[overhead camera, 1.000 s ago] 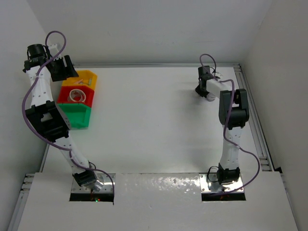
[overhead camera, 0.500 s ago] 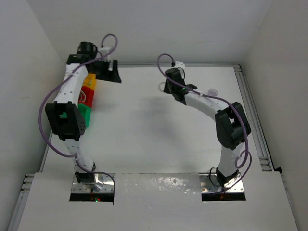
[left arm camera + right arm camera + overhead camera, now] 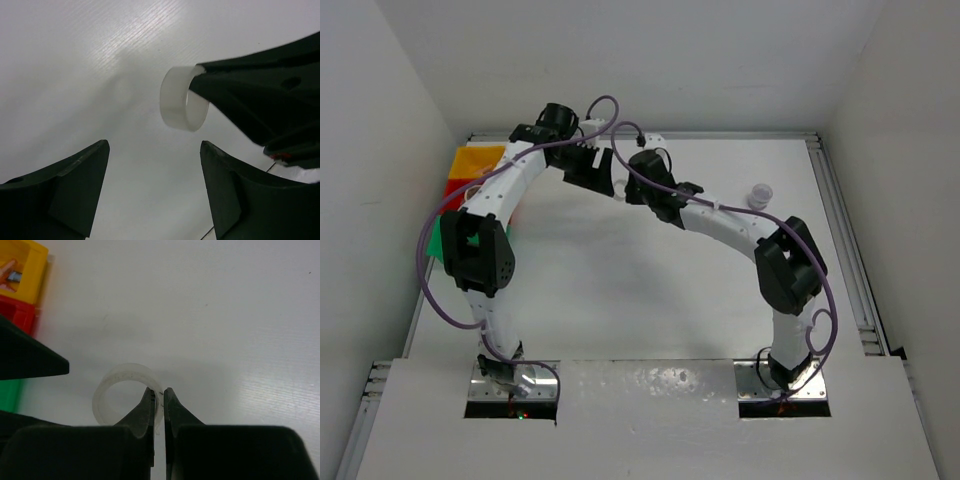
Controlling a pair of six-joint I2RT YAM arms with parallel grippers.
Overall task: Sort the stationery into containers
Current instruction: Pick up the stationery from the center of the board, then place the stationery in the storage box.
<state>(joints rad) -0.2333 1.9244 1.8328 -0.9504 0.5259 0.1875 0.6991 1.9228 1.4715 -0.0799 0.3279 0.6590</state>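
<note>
Tape ring (image 3: pixel 122 372), right end effector (image 3: pixel 157 392) pinching it

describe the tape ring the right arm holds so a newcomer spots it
On the table, look right of the coloured bins. There the right hand pinches the wall of a translucent whitish tape ring. The pale piece lying further right is ungripped.

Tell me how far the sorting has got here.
Done: the yellow bin already holds at least one orange piece. What the red bin and green bin hold is out of view. In hand: the right gripper pinches the wall of a whitish tape ring, facing the open left gripper, apparently for a handover. Left: binning that ring, plus another ring far right on the table.
</note>
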